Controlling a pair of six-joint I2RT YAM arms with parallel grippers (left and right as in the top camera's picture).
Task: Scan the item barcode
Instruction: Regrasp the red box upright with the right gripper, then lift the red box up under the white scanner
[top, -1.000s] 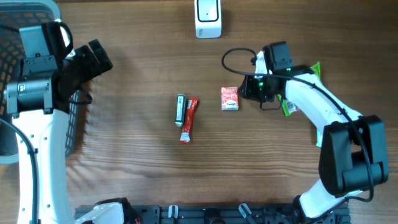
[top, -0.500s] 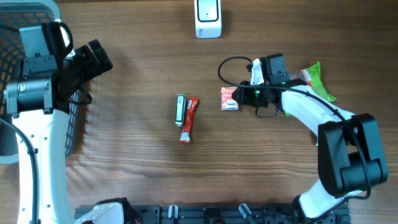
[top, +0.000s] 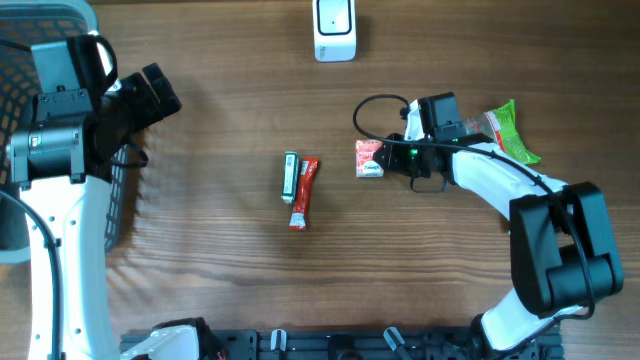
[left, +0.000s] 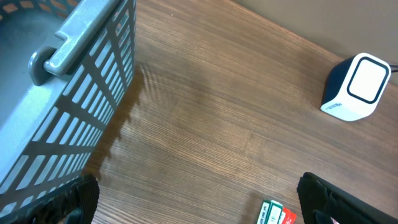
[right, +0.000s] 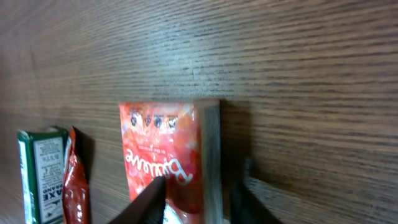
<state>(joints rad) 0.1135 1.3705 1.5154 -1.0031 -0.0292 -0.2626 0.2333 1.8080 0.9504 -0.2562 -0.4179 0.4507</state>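
We judge the step in hand to be the pick-up: the right gripper (top: 386, 158) is low on the table (top: 200, 260) at the right-hand end of the red packet (top: 369, 158), which lies flat, well short of the scanner (top: 335, 28) standing at the far edge of the table. From the right wrist we see the two fingertips narrowly spread, one over the packet's printed face and the other just beside its edge, with the packet's near end between them; we cannot tell whether they already press on it or only straddle it, and the packet does not look lifted. The left gripper (left: 199, 208) hangs spread wide and empty next to the basket (left: 74, 93), well apart from everything, so we take it to have no part in this. A green pack (top: 290, 176) and a red sachet (top: 304, 193) lie side by side, touching, further left, and a green wrapper (top: 510, 130) sits behind the right arm. As we see it, the next move calls for a firm pinch across the packet's narrow width, a clean lift off the wood, then a carry up towards the scanner with the barcode side turned to its window; we cannot see a barcode from here, so the packet may need turning in the grip
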